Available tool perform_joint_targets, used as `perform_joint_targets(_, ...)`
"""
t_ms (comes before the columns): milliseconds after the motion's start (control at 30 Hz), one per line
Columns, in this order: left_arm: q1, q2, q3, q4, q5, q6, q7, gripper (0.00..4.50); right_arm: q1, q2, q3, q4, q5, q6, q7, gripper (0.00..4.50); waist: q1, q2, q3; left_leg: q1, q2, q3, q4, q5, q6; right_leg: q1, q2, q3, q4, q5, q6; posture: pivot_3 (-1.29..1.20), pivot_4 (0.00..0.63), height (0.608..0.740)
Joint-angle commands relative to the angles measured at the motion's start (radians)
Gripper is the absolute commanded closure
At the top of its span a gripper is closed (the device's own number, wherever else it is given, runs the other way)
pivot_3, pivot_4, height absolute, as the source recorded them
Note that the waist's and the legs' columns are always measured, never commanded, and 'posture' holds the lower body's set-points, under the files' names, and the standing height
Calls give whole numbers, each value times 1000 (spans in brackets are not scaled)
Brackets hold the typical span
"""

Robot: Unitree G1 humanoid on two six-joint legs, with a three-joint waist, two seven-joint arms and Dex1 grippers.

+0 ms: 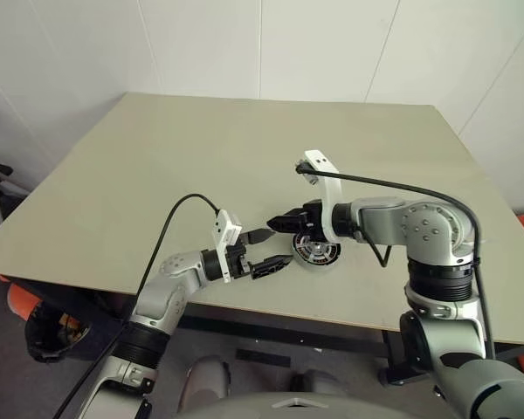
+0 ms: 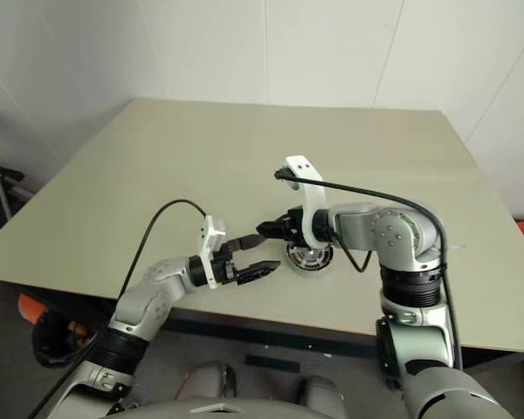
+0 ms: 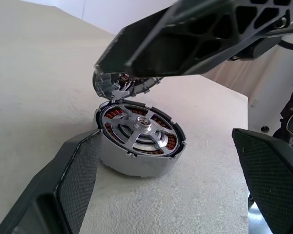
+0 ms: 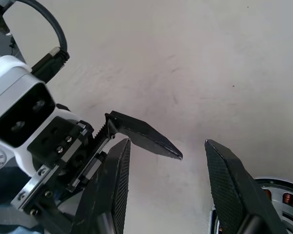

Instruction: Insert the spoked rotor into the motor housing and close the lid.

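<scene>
The motor housing (image 3: 136, 151) sat on the tabletop (image 1: 244, 157) near its near edge, a little right of centre, with the spoked rotor (image 3: 138, 130) already seated in it: silver spokes and hub lay flush inside the ring of copper windings. The lid (image 3: 124, 84) stood tilted up from the far, slightly right part of the housing's rim, not yet closed, its underside facing the rotor.

The right pincer (image 1: 284, 223) hung just above the housing, pointing left and slightly down, its tips past the housing's left rim. Its fingers stood partly apart and held nothing; in its wrist view the gap between them showed bare tabletop, with the housing at the lower corner. The left pincer (image 1: 266, 251) lay level just left of the housing, pointing right at it, fingers spread wide and empty, one on either side of the housing's flank but apart from it.

Closing the lid looked to be the step left. The lid's hinge line ran across the far, slightly right part of the housing's rim, so the lid would need pressing down and toward the near side, slightly left. The right pincer was the nearer of the two, lying almost over the raised lid; the left seemed placed to steady the housing.
</scene>
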Motion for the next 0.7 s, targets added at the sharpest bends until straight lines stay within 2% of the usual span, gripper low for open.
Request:
perform_joint_targets(33,-21,0,16,-11,-15,-10,-11,0,29,-208,141,-185,-38,-163,175,1800,4,0,0,0,0,0,0,0,0,0,0,0,-1,-2,4,0,0,740)
perform_joint_targets(100,-23,-1,16,-8,-15,-10,-12,0,85,-363,234,-247,-124,-336,298,1800,11,-1,0,1,0,0,-2,0,0,2,0,0,-3,-3,6,0,0,740)
perform_joint_targets(233,-26,-3,17,-2,-16,-11,-14,0,172,-511,286,-245,-230,-579,470,1800,18,-1,0,2,0,0,-2,-1,1,2,0,0,-4,-3,7,0,0,740)
perform_joint_targets(467,-25,-5,20,3,-14,-13,-18,0,250,-636,398,-159,-483,-907,653,1800,20,-1,0,1,0,0,0,-3,5,3,0,0,-4,-3,7,0,0,740)
perform_joint_targets(700,-22,-6,24,2,-14,-14,-16,0,273,-640,447,-12,-693,-1142,753,1800,14,-1,0,1,0,0,3,-5,9,3,0,0,-3,0,1,0,0,740)
